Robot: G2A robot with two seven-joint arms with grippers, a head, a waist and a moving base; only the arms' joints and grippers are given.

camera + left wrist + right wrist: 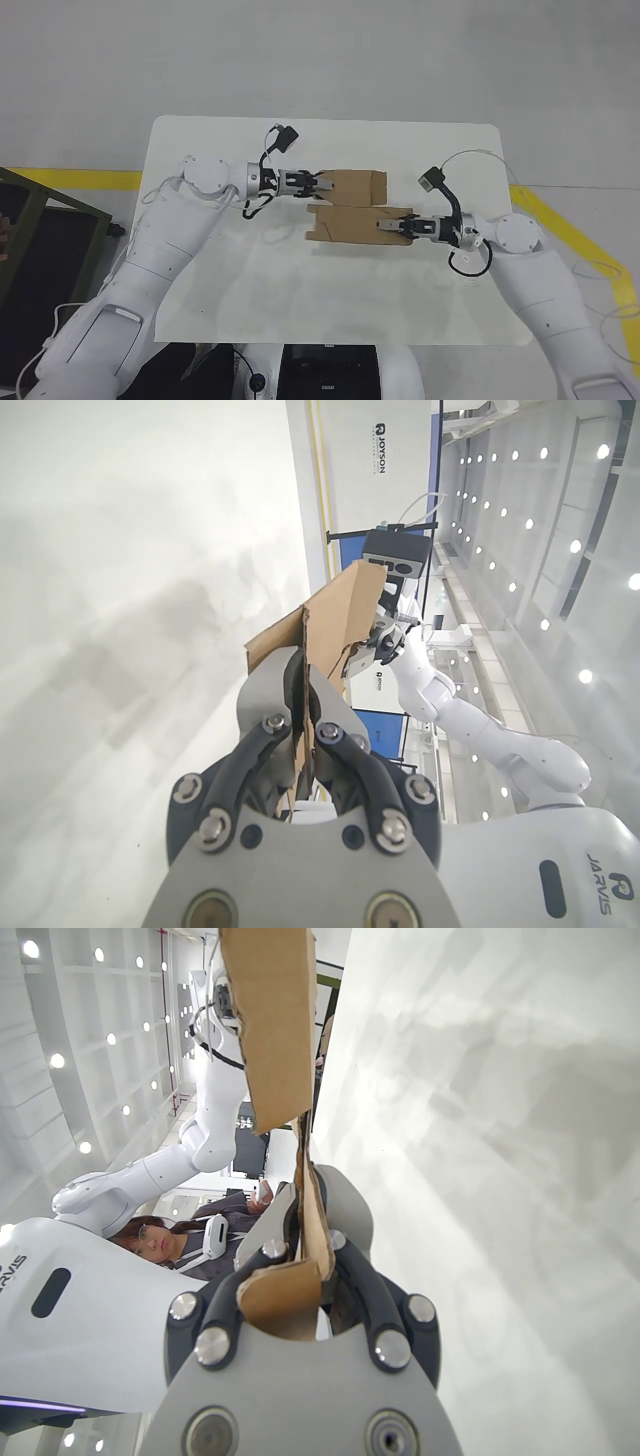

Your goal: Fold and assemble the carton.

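L hand, R hand pinch carton ends; wrist cams show clamp.

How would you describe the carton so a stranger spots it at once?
Find the white table. At its middle, the left gripper and right gripper pinch opposite ends of the carton. It is the only brown thing there, made of cardboard.

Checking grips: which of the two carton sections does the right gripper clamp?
The carton section nearer the robot; the right gripper pinches its end, while the left gripper holds the farther section.
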